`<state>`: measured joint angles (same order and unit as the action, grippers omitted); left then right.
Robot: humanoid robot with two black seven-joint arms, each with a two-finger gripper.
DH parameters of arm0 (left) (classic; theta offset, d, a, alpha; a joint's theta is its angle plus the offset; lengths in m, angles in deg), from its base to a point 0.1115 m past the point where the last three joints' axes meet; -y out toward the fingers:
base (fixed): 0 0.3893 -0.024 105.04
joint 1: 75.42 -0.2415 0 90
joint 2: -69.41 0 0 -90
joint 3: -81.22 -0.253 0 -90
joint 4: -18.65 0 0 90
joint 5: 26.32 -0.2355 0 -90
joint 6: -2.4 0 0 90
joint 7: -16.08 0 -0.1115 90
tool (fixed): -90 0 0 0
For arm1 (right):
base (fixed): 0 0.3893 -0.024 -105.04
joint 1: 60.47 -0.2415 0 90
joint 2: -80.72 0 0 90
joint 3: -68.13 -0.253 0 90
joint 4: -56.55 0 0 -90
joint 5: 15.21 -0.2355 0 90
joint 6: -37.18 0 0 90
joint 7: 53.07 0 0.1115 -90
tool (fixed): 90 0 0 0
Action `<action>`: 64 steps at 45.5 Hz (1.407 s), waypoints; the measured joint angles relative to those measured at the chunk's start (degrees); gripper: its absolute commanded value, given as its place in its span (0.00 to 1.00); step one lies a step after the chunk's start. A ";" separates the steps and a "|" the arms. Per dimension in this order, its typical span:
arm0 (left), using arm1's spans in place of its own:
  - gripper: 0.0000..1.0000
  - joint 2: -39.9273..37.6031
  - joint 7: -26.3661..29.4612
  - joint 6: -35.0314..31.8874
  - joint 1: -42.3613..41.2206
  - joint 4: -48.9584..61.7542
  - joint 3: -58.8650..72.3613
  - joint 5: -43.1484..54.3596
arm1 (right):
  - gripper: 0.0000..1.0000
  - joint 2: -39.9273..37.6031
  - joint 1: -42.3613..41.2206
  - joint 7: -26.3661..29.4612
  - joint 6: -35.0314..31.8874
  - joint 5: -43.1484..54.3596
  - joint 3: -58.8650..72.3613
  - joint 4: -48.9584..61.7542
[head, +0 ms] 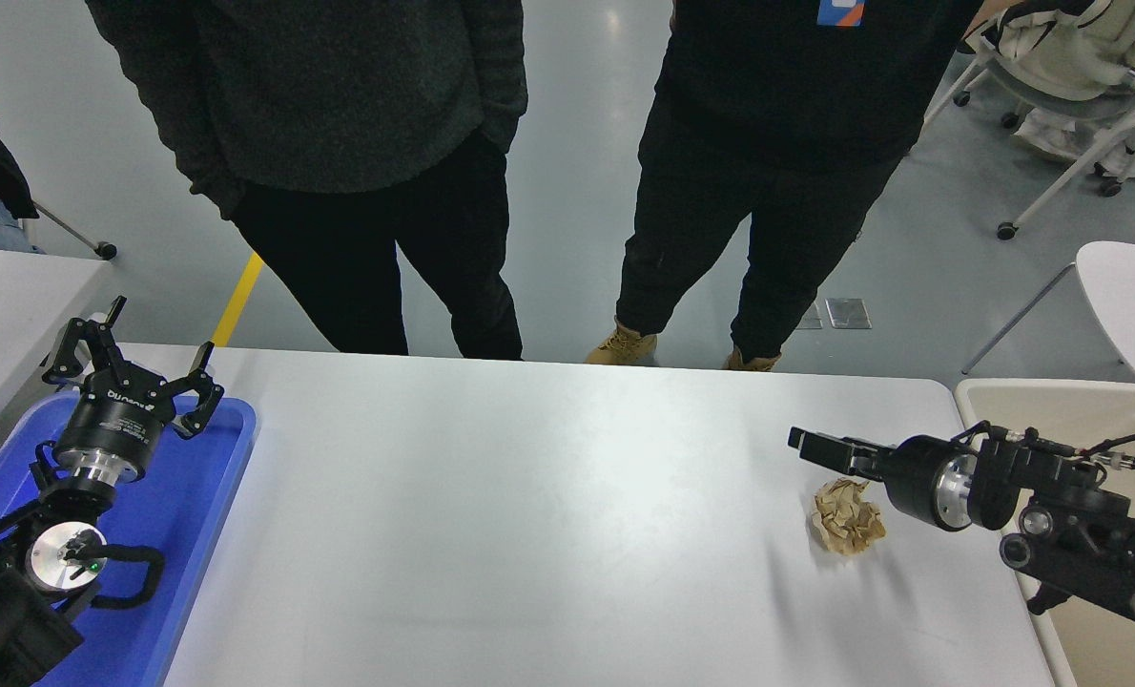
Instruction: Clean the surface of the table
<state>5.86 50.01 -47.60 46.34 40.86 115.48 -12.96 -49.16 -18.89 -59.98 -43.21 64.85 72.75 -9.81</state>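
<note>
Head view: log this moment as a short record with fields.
table surface: white, one piece of litter on it
crumpled brown paper: right side of table, untouched
right end effector: just above and beyond the paper, pointing left; open or shut unclear
left end effector: open, parked over blue tray
beige bin: off the table's right edge
two people: standing at far side

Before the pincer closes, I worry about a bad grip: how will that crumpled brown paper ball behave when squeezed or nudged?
The paper ball looks loosely crumpled, so it will probably squash and give rather than resist. It seems light for its size, so a nudge from the right pincer may skid it across the table. Its lumpy folds suggest it won't roll far.
</note>
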 measured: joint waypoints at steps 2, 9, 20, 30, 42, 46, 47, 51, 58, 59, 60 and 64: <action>1.00 0.00 0.00 0.00 0.00 0.00 0.00 0.00 | 1.00 0.18 -0.49 -0.01 0.34 1.04 1.09 0.24; 1.00 0.00 0.00 0.01 0.00 0.01 0.00 0.00 | 1.00 1.48 -2.05 -0.02 1.16 3.60 4.24 2.07; 1.00 0.00 0.00 0.02 -0.01 0.01 0.01 0.00 | 1.00 5.78 -3.02 -0.04 1.67 5.28 7.98 7.44; 1.00 0.00 0.00 0.02 -0.01 0.01 0.01 0.00 | 1.00 8.75 -2.97 -0.04 1.79 5.92 10.42 11.98; 1.00 0.00 0.00 0.02 -0.01 0.01 0.01 0.00 | 1.00 9.73 -2.77 -0.74 1.85 6.16 12.69 14.44; 1.00 0.00 0.00 0.02 -0.01 0.01 0.01 0.00 | 1.00 9.87 -2.65 -1.10 1.86 6.18 13.42 15.27; 1.00 0.00 0.00 0.02 -0.01 0.01 0.01 0.00 | 1.00 9.93 -2.63 -1.20 1.88 6.20 13.66 15.55; 1.00 0.00 0.00 0.02 -0.02 0.01 0.01 0.00 | 1.00 10.10 -2.57 -1.37 1.92 6.21 14.25 16.32; 1.00 0.00 0.00 0.02 -0.03 -0.01 0.01 0.00 | 0.92 10.30 -2.39 -1.66 1.98 6.38 15.47 18.55; 1.00 0.00 0.00 0.02 -0.03 -0.01 0.01 0.00 | 0.90 10.31 -2.40 -1.79 1.99 6.42 15.72 18.77; 1.00 0.00 0.00 0.02 -0.03 0.00 0.01 0.00 | 0.88 10.33 -2.40 -1.92 2.02 6.45 15.94 18.96; 1.00 0.00 0.00 0.02 -0.03 0.00 0.01 0.00 | 0.73 10.40 -2.39 -2.53 2.03 6.61 17.10 20.05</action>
<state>5.86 50.01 -47.59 46.31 40.86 115.49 -12.96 -38.75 -21.29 -62.51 -41.17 71.46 89.85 10.24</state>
